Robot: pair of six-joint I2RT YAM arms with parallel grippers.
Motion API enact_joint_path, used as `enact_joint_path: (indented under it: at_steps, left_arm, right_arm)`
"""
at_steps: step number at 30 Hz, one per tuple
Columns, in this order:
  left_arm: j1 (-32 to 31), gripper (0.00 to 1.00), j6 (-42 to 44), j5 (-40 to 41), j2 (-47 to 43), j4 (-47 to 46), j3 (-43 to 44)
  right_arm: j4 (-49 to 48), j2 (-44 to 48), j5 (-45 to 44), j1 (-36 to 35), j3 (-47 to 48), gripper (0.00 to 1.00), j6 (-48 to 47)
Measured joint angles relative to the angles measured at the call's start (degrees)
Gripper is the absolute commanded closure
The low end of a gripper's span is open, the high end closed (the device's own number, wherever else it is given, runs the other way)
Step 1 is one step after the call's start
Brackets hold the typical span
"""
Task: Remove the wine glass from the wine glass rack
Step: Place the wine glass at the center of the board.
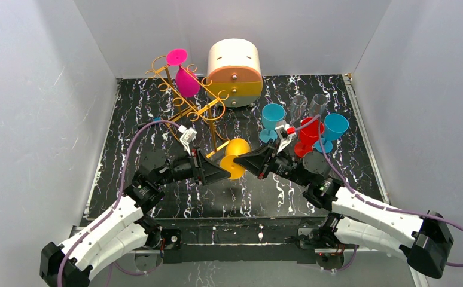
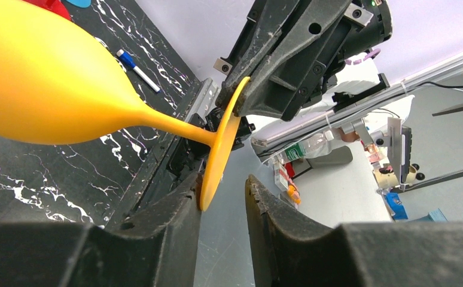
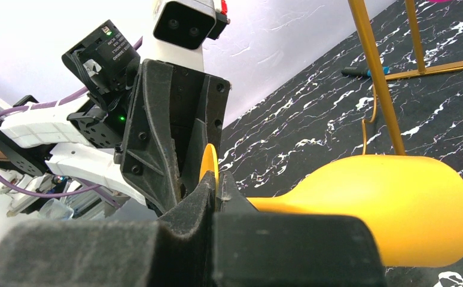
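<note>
**Yellow glass off the rack, pinched by its foot**

We are looking at the yellow wine glass (image 1: 236,156), which is lying on its side over the table (image 1: 265,197), a black surface veined with white like marble. The glass is opaque and smooth, with a rounded, tapering bowl, a short stem and a thin flat disc for a foot. It is hanging between the two arms, just in front of the wine glass rack (image 1: 184,110) and off its rails.

The right pincer (image 3: 216,179) is squeezing the rim of the foot, with its rough black fingers pressed together on the thin disc. The left pincer (image 2: 223,185) is facing it with its fingers parted. The opposite edge of the foot is sitting in that gap, close against one finger, and the other finger is standing apart from it.

The rack is a tall frame of orange-gold wire with curled scroll ends. A pink glass (image 1: 186,81) is hanging from it, bowl down. Beside the rack, a round white-and-orange drawer box (image 1: 235,72) is standing.
</note>
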State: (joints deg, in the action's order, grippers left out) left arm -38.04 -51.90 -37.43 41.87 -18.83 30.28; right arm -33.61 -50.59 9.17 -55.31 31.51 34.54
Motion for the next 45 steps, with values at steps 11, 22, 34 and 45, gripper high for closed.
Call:
enact_joint_path:
  at_steps: [11, 22, 34, 45]
  left_arm:
    - [0.0, 0.83, -1.88, 1.75, 0.7, -1.49, -0.81]
    - [0.0, 0.9, -0.94, 3.93, 0.7, 1.55, -0.79]
    - [0.07, 0.89, -0.26, 5.53, 1.92, 2.38, -0.79]
    - [0.04, 0.82, 1.38, 5.75, 1.51, 3.69, -0.79]
  right_arm:
    - [-1.22, -0.37, 0.13, -0.11, -0.44, 0.99, 0.17]
    - [-0.35, -0.5, -0.04, -0.22, -0.46, 0.99, 0.31]
    - [0.52, -2.36, -3.54, -0.22, -0.46, 0.99, 2.32]
    - [0.66, -2.4, -3.76, -0.22, -0.46, 0.99, 3.04]
